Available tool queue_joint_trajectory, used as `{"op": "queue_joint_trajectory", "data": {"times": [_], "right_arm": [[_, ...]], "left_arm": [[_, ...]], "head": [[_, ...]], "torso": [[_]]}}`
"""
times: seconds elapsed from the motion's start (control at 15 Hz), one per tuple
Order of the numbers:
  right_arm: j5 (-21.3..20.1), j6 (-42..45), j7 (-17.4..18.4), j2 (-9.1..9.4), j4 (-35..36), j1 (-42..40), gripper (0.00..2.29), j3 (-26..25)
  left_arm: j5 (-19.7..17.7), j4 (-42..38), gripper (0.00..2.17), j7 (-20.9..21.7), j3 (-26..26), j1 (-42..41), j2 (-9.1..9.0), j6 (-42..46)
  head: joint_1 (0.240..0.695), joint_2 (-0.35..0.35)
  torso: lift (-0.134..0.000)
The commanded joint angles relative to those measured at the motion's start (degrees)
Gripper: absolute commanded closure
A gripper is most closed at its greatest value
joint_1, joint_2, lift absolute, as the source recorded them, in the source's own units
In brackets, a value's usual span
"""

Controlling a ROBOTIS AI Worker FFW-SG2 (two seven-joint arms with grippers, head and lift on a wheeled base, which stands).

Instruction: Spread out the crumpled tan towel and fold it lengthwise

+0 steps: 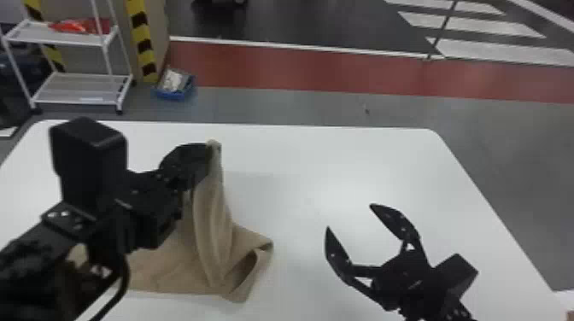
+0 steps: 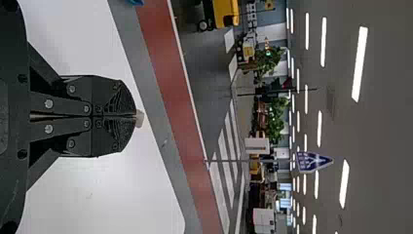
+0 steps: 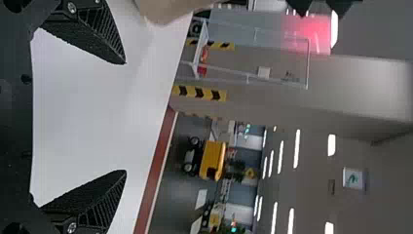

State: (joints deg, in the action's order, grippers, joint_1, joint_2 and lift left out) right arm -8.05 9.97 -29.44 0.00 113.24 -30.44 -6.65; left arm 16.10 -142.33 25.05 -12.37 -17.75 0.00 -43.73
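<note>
Left gripper [image 1: 208, 150] pinches the towel's [image 1: 209, 239] edge, well apart from the wide right gripper [image 1: 349, 217].

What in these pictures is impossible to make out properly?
Head view: part of the tan towel, hidden behind the left arm.
Left wrist view: the towel's pinched part, mostly covered by the left fingers.
Right wrist view: the rest of the towel, cut off by the picture's edge.
Head view: the contents of the blue bin, too small to identify.
</note>
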Motion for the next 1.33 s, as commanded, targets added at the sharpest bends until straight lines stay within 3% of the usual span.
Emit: {"op": "queue_joint_trajectory", "data": {"times": [0.0,0.07,0.27,0.47,1.0,1.27], "right_arm": [[-8.21,2.72,-2.91,0.05,-0.21,0.12,0.09,4.45],[-11.37,2.72,-3.17,0.05,-0.56,0.39,0.08,7.09],[-11.9,2.37,-3.7,-1.4,-3.11,2.06,0.08,12.36],[-13.4,-0.26,-3.79,-1.58,-4.96,3.81,0.09,14.12],[-12.52,-11.69,-6.25,-1.67,-8.38,7.42,0.14,14.56],[-9.0,-15.38,-6.42,-1.67,-11.28,9.7,0.17,15.35]], "left_arm": [[5.17,2.32,1.43,-0.09,-5.29,3.16,-0.15,-0.18],[6.23,2.58,1.43,0.0,-6.17,5.18,-0.15,-3.34],[8.25,3.9,1.43,-0.62,-7.84,8.96,-0.15,-4.75],[9.13,4.08,1.43,-0.44,-8.1,10.72,-0.15,-6.86],[9.21,4.08,1.43,0.09,-7.58,10.81,-0.15,-7.56],[9.3,3.99,1.43,0.26,-7.4,10.63,-0.15,-7.56]], "head": [[0.695,-0.128],[0.695,-0.114],[0.695,-0.065],[0.695,-0.003],[0.695,0.017],[0.695,0.017]], "torso": [[-0.12],[-0.12],[-0.12],[-0.12],[-0.12],[-0.12]]}}
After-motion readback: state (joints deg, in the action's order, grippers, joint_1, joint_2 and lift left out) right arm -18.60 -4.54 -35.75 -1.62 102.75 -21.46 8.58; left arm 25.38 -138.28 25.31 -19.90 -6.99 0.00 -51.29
